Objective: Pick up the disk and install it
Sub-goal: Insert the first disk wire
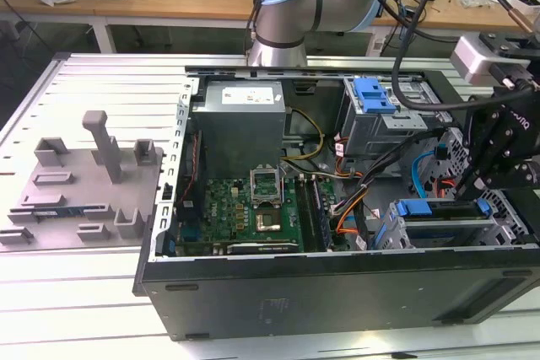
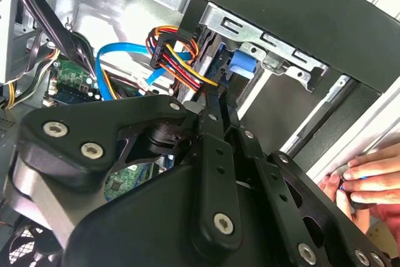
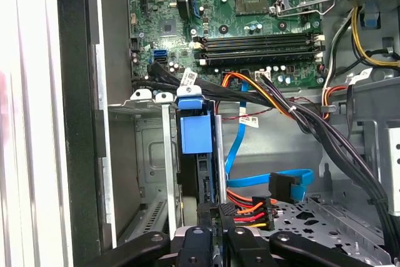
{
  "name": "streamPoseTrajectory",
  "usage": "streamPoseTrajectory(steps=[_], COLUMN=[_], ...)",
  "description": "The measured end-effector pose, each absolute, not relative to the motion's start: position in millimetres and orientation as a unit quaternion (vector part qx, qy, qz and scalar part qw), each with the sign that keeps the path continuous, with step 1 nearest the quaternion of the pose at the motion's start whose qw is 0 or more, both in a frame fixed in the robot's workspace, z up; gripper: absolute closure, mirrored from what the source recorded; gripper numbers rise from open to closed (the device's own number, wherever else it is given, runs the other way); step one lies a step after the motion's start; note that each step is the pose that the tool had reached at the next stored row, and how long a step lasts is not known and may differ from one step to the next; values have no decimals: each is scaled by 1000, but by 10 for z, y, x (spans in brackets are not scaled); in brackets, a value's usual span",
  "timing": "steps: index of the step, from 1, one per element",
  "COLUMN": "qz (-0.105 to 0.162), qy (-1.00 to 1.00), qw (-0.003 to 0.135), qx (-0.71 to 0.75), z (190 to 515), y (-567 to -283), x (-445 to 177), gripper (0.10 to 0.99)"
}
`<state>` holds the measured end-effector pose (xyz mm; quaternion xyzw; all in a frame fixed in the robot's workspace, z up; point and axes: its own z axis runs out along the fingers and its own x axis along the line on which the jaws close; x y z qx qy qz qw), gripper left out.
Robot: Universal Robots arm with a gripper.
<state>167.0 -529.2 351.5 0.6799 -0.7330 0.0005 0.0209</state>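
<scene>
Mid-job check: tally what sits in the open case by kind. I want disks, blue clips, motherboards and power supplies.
disk: 1
blue clip: 1
motherboard: 1
power supply: 1
Total: 4

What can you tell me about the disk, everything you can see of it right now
The disk sits in the metal drive cage at the case's front corner, on the exterior view's right. Its bright blue plastic carrier shows as a bar with raised ends; in the first wrist view it stands on edge, a blue tab at its far end, between the cage's metal rails. The gripper is right at its near end, beside orange and red power wires. The silver body is mostly hidden.
</scene>
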Motion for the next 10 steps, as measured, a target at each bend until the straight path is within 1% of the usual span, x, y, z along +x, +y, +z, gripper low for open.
streamPoseTrajectory(steps=[10], qz=[0], qy=[-733], qw=[21], qx=[680], z=[3478], y=[-5293], x=[1671], gripper=[922])
